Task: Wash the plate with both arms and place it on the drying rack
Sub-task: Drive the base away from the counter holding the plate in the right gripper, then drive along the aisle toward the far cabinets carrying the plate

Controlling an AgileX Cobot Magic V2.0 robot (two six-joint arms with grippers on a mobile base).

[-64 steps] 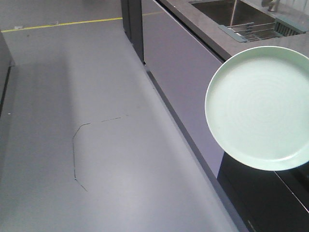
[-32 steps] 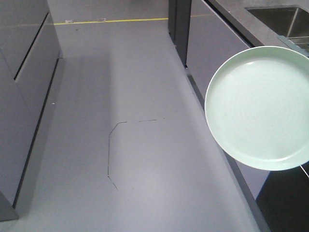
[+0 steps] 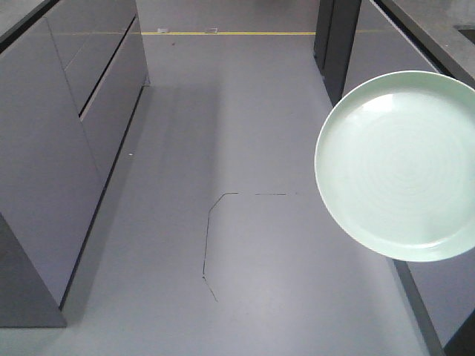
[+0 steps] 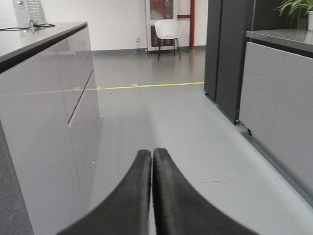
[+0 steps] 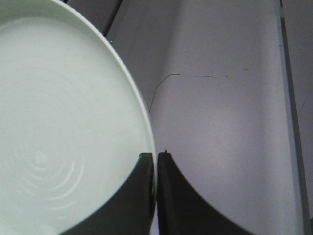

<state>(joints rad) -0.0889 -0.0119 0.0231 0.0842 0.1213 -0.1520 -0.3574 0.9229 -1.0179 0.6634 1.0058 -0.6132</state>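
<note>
Right tool [image 5: 156, 156] on round, ringed mint plate [image 5: 63, 112]

**Grey aisle between cabinets**

A grey floor [image 3: 260, 133] carries a yellow line [image 3: 230, 33] and a thin dark angled mark [image 3: 207, 245]. Grey cabinets [image 3: 52, 148] stand on the left; a white chair [image 4: 166, 29] and a plant [image 4: 293, 7] show far off
</note>
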